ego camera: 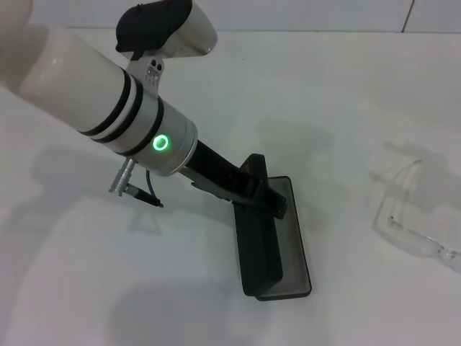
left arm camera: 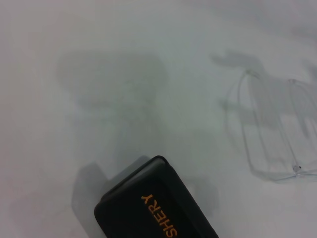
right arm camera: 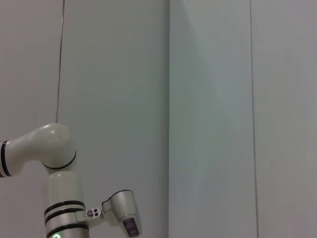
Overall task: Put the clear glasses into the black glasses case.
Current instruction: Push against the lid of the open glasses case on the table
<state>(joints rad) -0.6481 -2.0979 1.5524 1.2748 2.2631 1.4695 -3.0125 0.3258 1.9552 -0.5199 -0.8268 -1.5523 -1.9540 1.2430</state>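
The black glasses case (ego camera: 274, 241) lies open near the middle of the white table (ego camera: 338, 94), its lid raised along the robot's-left long edge and the grey-lined tray (ego camera: 292, 241) open toward the right. The left gripper (ego camera: 261, 189) reaches down from the upper left and sits at the far end of the lid; from the head view I cannot tell how wide its fingers stand or whether they grip the lid. In the left wrist view the lid's rounded corner with orange lettering (left arm camera: 159, 215) fills the lower edge. The clear glasses (ego camera: 414, 223) lie well apart to the right of the case, near the table's right edge, arms unfolded. Bare tabletop lies between glasses and case. The right gripper is out of sight
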